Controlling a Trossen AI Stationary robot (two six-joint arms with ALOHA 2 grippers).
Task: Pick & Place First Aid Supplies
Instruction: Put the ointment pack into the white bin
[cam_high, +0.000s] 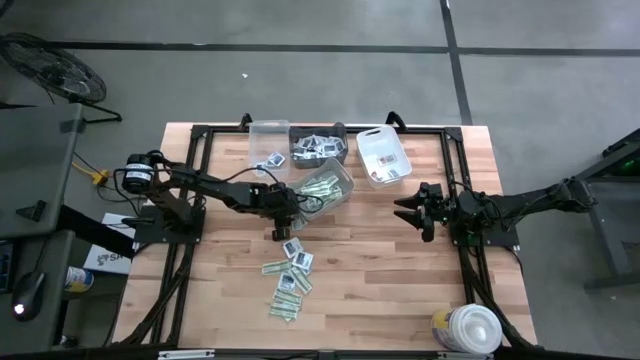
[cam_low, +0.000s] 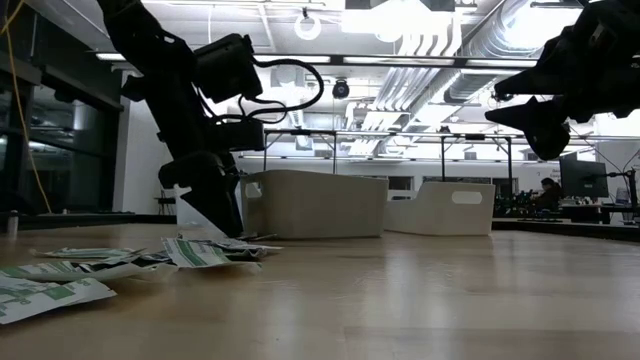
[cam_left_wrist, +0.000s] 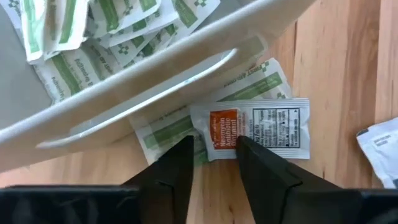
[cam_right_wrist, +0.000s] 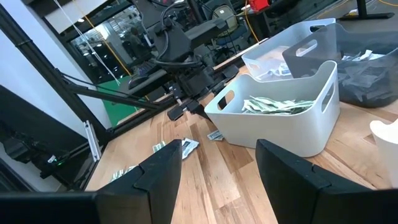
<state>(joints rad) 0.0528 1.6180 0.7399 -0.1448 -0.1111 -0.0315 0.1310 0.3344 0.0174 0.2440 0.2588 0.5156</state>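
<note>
We read the coming move as a pick by the left end effector (cam_left_wrist: 211, 152), which hangs low over the counter (cam_high: 400, 260) just beside the white bin (cam_high: 335, 190) that already holds green-and-white strips. In the left wrist view its two fingers straddle the near end of an oblong white packet (cam_left_wrist: 252, 129) with an orange patch and dark print. The packet lies flat on the wood, its orange end resting on a green-and-white strip (cam_left_wrist: 205, 118) that runs under the bin's edge. The packet's long axis runs across the line of the fingers, so only its orange end sits between them — the rest reaches out to one side. The fingers stand partly open, a narrow gap, and we cannot tell whether they touch the packet yet. More packets (cam_high: 288, 275) lie scattered on the counter nearer the front edge. The right end effector (cam_high: 418, 212) waits well apart — open, holding nothing.
</note>
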